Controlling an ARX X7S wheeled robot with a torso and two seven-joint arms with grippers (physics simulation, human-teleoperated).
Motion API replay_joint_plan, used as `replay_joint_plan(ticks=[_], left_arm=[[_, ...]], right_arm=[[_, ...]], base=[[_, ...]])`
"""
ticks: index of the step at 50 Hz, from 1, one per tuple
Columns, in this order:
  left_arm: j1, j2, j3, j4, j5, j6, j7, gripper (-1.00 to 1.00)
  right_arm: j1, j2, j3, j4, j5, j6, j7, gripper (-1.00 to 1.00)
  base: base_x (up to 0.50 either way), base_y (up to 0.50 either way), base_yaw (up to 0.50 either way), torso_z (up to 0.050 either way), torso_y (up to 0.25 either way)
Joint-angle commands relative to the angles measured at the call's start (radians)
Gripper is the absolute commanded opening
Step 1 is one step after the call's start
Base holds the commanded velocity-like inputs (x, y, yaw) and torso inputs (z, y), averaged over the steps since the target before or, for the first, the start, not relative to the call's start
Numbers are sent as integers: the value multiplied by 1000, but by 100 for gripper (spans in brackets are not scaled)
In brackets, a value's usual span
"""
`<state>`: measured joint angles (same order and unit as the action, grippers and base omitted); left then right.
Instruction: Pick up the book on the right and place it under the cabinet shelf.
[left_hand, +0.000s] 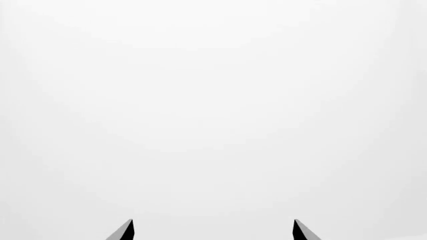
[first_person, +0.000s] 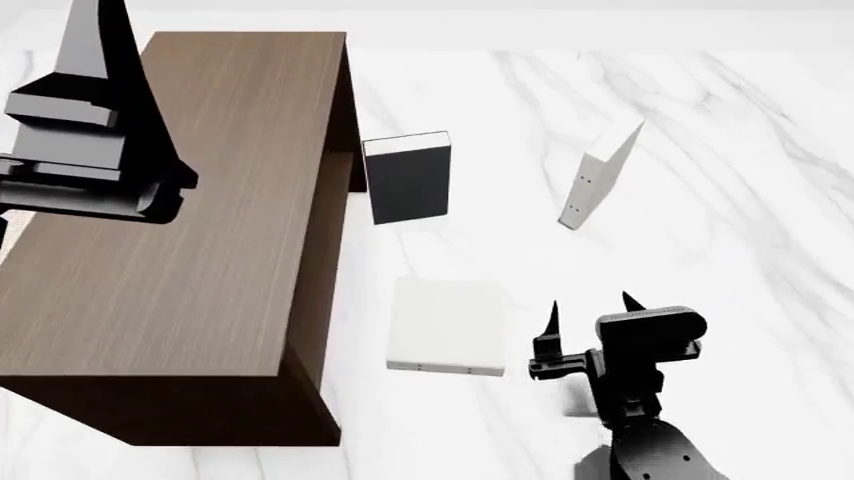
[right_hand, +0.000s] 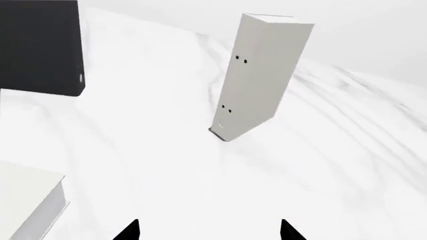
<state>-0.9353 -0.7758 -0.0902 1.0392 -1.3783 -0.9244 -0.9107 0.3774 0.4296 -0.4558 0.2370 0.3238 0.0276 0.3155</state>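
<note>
The book (first_person: 447, 326), a plain pale slab, lies flat on the marble floor just right of the cabinet shelf (first_person: 174, 240), a long dark brown wooden box. My right gripper (first_person: 590, 306) stands open a short way right of the book, with nothing between its fingers. In the right wrist view the right gripper (right_hand: 209, 229) is open and the book (right_hand: 30, 205) shows only as a corner at the edge. My left gripper (first_person: 104, 40) hangs above the cabinet's far left end. The left wrist view shows the left gripper (left_hand: 213, 227) open against plain white.
A dark charcoal book (first_person: 407, 178) stands by the cabinet's far right corner, also in the right wrist view (right_hand: 40, 47). A thin white book with small dark dots (first_person: 601, 180) stands tilted farther right and back, ahead of the right gripper (right_hand: 260, 75). White marble floor (first_person: 721, 200) surrounds them.
</note>
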Motion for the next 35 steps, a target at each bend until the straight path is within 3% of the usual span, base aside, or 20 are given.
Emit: replay_joint_plan(ticks=[1, 35], left_arm=[[18, -21, 18, 0, 15, 31, 3, 100], [32, -113, 102, 2, 24, 148, -25, 100]], right_arm=[[36, -14, -34, 84, -37, 11, -16, 100], [171, -101, -88, 433, -94, -48, -81, 100]], base=[[0, 0, 0, 0, 0], [1, 0, 1, 0, -2]])
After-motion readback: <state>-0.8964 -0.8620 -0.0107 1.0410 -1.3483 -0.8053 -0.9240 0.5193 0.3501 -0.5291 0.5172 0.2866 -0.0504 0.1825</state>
